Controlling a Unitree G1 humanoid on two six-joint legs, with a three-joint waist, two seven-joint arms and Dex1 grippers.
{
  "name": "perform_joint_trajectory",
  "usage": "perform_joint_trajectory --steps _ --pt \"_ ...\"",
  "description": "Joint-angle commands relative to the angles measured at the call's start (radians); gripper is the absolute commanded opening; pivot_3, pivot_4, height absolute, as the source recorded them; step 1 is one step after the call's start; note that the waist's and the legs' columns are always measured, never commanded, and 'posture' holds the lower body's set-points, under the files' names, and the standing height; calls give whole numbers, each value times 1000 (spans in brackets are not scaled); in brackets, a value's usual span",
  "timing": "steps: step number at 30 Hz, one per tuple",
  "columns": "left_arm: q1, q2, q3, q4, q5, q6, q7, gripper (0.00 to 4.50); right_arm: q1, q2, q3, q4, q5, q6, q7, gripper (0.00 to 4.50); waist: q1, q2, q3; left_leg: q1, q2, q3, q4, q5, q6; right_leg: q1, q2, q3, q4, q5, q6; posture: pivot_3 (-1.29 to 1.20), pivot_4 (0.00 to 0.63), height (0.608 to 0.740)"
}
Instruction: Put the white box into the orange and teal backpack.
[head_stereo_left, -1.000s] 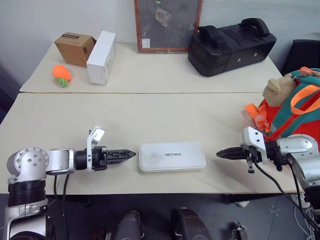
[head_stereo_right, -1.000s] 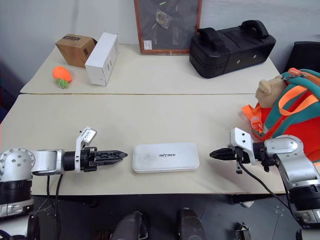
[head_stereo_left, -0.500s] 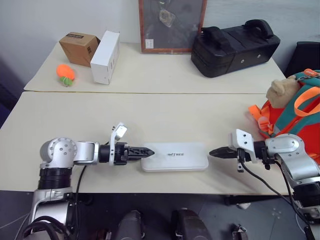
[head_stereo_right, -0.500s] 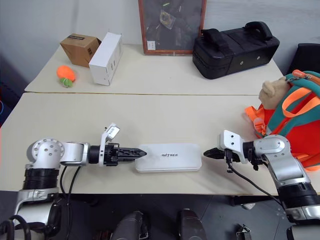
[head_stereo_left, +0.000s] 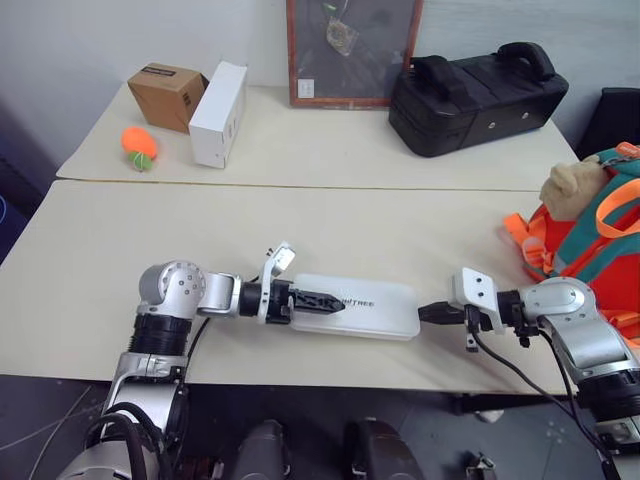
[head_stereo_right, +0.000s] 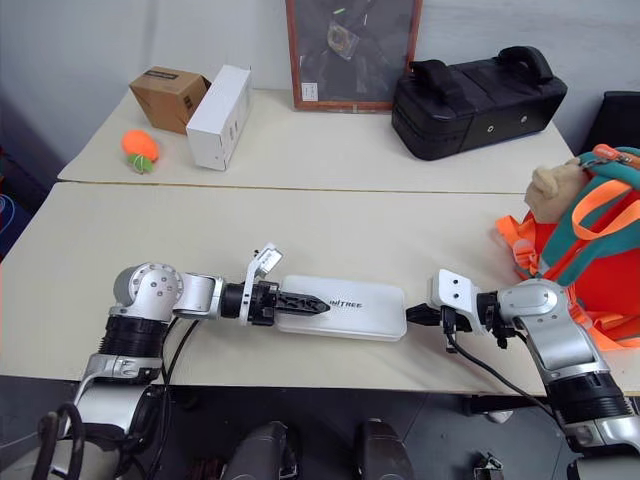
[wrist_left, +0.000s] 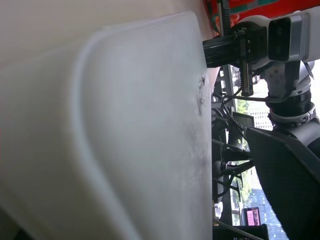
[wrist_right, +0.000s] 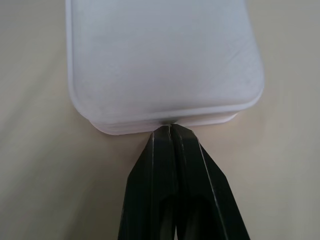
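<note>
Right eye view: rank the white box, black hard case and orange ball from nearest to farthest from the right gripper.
1. The white box: directly at the tips of the right gripper, on the near table.
2. The black hard case: on the far table, back right.
3. The orange ball: far table, back left, beside the brown carton.

2 silver arms w/ round bolted joint housings, black cables looping below. Left gripper & right gripper: 2 black serrated fingers each, white camera block on wrist.

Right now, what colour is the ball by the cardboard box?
Orange, with a green patch: ball, left eye view.
</note>
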Motion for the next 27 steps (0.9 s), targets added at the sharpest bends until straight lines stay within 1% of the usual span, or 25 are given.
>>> perform_joint_trajectory --steps 1,5,7,10,14,17,18,19,20,23,25,26,27 --pt "-4 12 21 -11 -14 16 -50 2919 21 -1 -17 -41 15 -23 -7 0 -1 0 0 0 0 0 0 0 0 0 0 0 0 0 0 0 150 740" --pt "0 12 46 -34 -19 11 -69 1684 43 -2 -26 -54 22 -21 -22 0 -3 0 0 0 1 0 -1 0 -1 -1 0 0 0 0 0 0 150 740" --pt "5 8 73 -56 -30 -1 -81 1227 59 0 -44 -76 38 2 -46 0 -3 0 0 0 1 0 0 0 -1 -1 0 0 0 0 0 0 150 740" --pt "22 6 109 -97 -40 -31 -86 1199 98 -7 -93 -137 81 68 -91 0 -3 0 0 0 1 0 -1 0 -1 -1 0 0 1 0 0 0 150 740" --pt "71 20 142 -209 -47 -68 -79 1199 236 -22 -221 -288 191 228 -153 0 1 0 0 -3 1 0 -1 0 -1 -4 0 1 1 0 0 0 150 740" --pt "112 8 178 -290 -59 -102 -64 1199 360 -12 -348 -403 237 341 -256 587 4 0 0 -3 1 0 -2 0 -1 -4 0 1 1 0 0 0 150 740" --pt "123 3 190 -315 -63 -118 -62 1199 408 -1 -420 -457 276 401 -299 887 3 0 0 -3 0 0 -2 0 -1 -3 0 1 0 0 0 0 150 740" --pt "128 -1 207 -337 -77 -127 -65 1199 465 7 -510 -517 324 466 -332 1259 4 0 0 -3 0 0 -1 0 -1 -3 0 1 0 0 0 0 150 740" --pt "131 -3 218 -352 -87 -134 -67 1199 504 12 -574 -561 360 513 -356 1554 6 0 0 -3 0 0 -2 0 0 -4 -1 1 0 0 0 0 150 740" --pt "100 -19 282 -373 -155 -142 -68 1199 685 43 -862 -684 487 662 -391 2543 7 0 0 -3 0 0 -3 0 0 -3 -1 1 -1 0 0 0 150 740" --pt "79 -27 301 -376 -176 -161 -60 1199 767 54 -981 -716 523 703 -399 3280 6 -1 0 -3 1 -1 -4 -1 -1 -3 0 1 -1 0 0 0 150 740" --pt "68 -32 305 -373 -181 -171 -51 1199 792 55 -1019 -718 532 713 -405 3573 5 -1 0 -3 1 -1 -4 -1 -1 -2 0 0 -2 0 0 0 150 740" --pt "56 -36 307 -367 -184 -181 -43 1199 808 59 -1057 -716 539 719 -419 3984 1 -1 0 -2 1 -1 -4 -1 0 -1 1 0 -3 0 0 0 150 740"
